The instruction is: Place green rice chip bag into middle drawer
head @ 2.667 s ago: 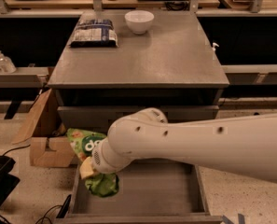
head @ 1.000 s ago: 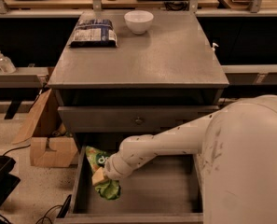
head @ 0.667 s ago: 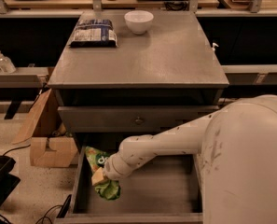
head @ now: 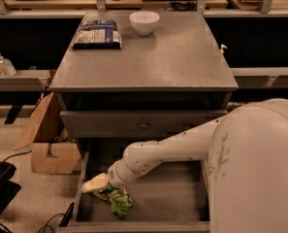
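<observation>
Green foil shows in the open drawer (head: 168, 199): the bag (head: 118, 201) is low at its left front, touching the underside of the gripper (head: 101, 182). The gripper hangs inside the drawer near the left wall, at the end of the white arm (head: 168, 149). It is open, not clamped on the bag. A blue-and-white packet (head: 98, 33) and white bowl (head: 144, 22) sit on the cabinet top (head: 153, 62).

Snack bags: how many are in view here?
2. The green rice chip bag lies front left in the middle drawer, at the tool; the dark blue-and-white bag lies on the cabinet top beside the white bowl. The arm may hide others.
</observation>
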Robot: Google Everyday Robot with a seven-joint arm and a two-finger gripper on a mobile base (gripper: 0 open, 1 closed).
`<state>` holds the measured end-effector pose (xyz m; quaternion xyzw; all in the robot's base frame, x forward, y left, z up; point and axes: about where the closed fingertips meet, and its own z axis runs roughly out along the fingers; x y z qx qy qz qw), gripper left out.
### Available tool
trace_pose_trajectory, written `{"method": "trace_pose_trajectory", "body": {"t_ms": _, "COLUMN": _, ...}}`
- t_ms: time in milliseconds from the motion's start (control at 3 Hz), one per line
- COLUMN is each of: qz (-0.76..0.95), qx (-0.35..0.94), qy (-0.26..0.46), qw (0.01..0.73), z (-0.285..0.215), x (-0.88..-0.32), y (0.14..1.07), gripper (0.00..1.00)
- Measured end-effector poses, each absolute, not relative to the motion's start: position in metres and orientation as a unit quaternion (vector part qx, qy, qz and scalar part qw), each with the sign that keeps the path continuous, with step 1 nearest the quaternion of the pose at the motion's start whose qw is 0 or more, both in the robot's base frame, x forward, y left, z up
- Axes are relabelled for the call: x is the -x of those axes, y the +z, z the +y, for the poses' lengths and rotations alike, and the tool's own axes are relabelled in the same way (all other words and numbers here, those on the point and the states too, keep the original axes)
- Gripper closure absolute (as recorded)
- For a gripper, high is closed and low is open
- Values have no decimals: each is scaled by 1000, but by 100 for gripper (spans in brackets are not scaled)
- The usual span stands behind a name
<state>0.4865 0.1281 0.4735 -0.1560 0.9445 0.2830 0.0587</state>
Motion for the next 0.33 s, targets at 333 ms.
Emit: {"method": "trace_pose_trajectory", "body": {"t_ms": 333, "qz": 945, "qx": 156, "qy": 283, "qw": 59, "z": 128, "x": -487, "y": 474, "gripper": 0}}
